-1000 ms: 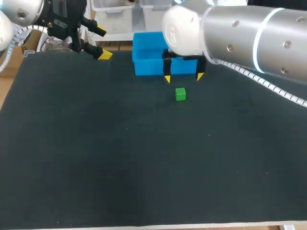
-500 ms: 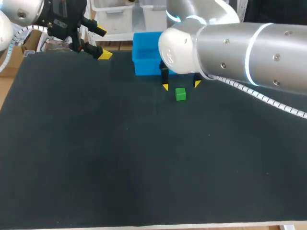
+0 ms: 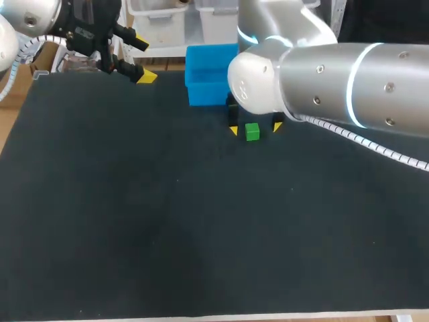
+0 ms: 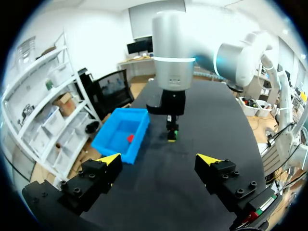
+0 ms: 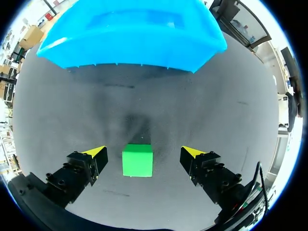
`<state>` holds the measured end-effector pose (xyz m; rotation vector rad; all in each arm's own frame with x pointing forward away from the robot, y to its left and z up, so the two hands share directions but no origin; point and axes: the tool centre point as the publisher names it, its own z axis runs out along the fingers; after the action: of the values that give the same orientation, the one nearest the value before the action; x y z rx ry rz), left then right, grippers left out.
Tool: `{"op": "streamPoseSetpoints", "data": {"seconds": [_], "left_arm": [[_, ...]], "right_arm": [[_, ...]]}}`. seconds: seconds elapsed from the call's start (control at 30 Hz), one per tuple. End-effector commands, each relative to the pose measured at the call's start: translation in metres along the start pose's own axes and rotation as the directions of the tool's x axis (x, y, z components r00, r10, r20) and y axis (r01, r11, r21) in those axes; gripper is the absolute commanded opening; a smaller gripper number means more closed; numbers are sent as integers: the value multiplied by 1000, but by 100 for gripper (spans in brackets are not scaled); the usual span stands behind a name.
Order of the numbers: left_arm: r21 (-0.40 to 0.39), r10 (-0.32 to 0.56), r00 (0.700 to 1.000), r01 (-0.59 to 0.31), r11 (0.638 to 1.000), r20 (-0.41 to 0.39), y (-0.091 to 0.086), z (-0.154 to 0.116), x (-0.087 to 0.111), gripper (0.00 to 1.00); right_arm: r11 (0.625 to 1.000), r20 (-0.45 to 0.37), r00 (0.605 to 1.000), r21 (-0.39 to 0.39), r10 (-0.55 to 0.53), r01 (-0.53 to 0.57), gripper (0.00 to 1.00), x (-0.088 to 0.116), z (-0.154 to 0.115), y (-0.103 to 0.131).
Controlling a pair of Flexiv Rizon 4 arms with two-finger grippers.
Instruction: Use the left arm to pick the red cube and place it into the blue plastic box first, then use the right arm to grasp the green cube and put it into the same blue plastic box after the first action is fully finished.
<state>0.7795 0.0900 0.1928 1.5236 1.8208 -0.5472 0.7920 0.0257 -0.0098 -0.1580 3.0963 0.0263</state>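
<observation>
Two grippers with fingers apart; one cube in the box, one on the table.
At the far side of the black table stands the blue box, and the left wrist view shows the red cube lying inside it. The green cube sits on the table just in front of the box, apart from its wall. The right gripper is low over the cube, its yellow-tipped fingers spread to either side, with a gap between each finger and the cube, so it grips nothing. The left gripper hangs near the table's far left corner, well apart from the box, its fingers spread wide and empty.
</observation>
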Motion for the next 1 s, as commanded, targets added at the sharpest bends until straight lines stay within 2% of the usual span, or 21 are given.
{"op": "streamPoseSetpoints", "data": {"seconds": [0.03,0.37,0.4,0.5,0.53,0.57,0.8,1.0], "left_arm": [[3,1,1000,-1,1000,-2,1,0,0,100],[3,1,1000,-1,1000,-2,1,0,0,100],[3,1,1000,-1,1000,-2,1,0,0,100],[3,1,1000,-1,1000,-2,1,0,0,100],[3,1,1000,-1,1000,-2,1,0,0,100],[3,1,1000,-1,1000,-2,1,0,0,100],[3,1,1000,-1,1000,-2,1,0,0,100],[3,1,1000,-1,1000,-2,1,0,0,100]], "right_arm": [[1000,-7,1000,6,0,0,100,-4,4,1],[1000,-34,999,25,-11,12,100,-7,11,6],[1000,-37,999,27,-13,14,58,-7,11,6],[999,-41,999,30,-18,19,25,-7,12,7],[999,-44,999,32,-21,22,6,-7,12,7],[999,-45,999,33,-22,23,0,-7,13,8],[999,-50,998,43,-23,25,0,-6,13,7],[998,-87,996,64,1,5,0,-7,8,4]]}}
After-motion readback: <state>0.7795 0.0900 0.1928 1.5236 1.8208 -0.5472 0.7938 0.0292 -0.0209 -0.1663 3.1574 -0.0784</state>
